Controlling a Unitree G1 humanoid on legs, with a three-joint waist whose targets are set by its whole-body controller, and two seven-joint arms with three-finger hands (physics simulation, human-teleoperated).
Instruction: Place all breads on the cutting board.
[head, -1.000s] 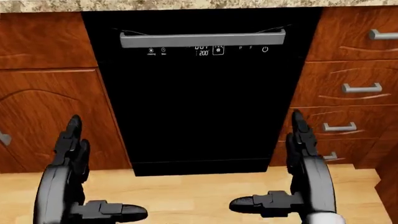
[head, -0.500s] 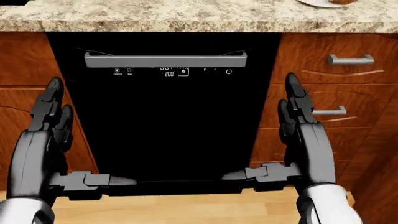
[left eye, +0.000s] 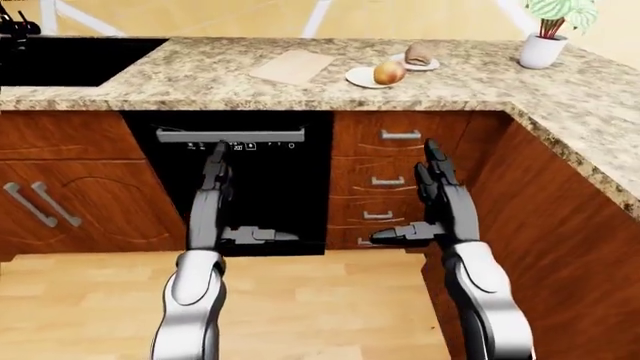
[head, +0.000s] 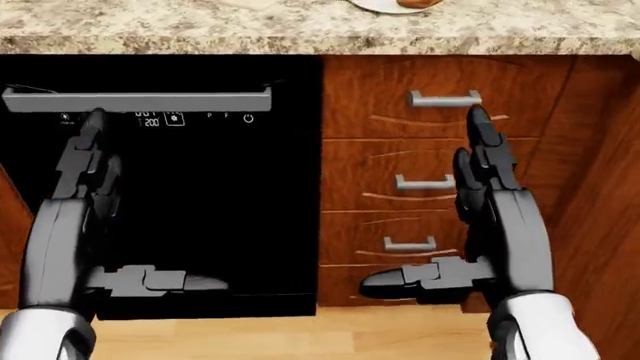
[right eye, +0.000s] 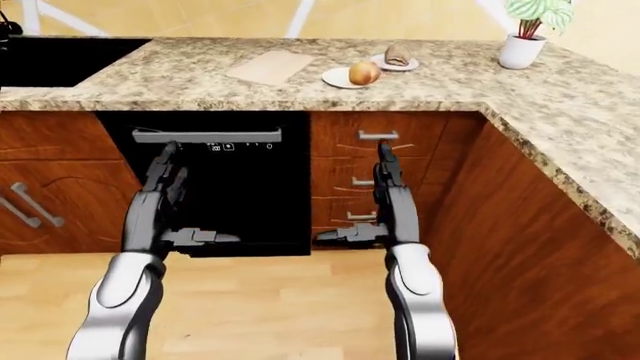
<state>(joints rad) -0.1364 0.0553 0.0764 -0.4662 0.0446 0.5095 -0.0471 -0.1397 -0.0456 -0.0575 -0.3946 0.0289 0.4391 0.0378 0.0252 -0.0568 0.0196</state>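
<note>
Nothing done yet: round bread (left eye: 389, 73) and darker bread (left eye: 419, 53) each sit on their own plate on the counter (left eye: 200, 75), right of the bare cutting board (left eye: 292, 67). Left hand (left eye: 215, 196) and right hand (left eye: 440, 201) both spread open, empty, low by the dishwasher (left eye: 262, 187) and drawers (left eye: 395, 180). Both breads left to move.

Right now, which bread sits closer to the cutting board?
The round golden bread on the nearer plate; the darker bread lies farther right of the cutting board.

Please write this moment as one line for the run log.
left robot hand: open, empty | right robot hand: open, empty | breads: on plates | cutting board: bare
</note>
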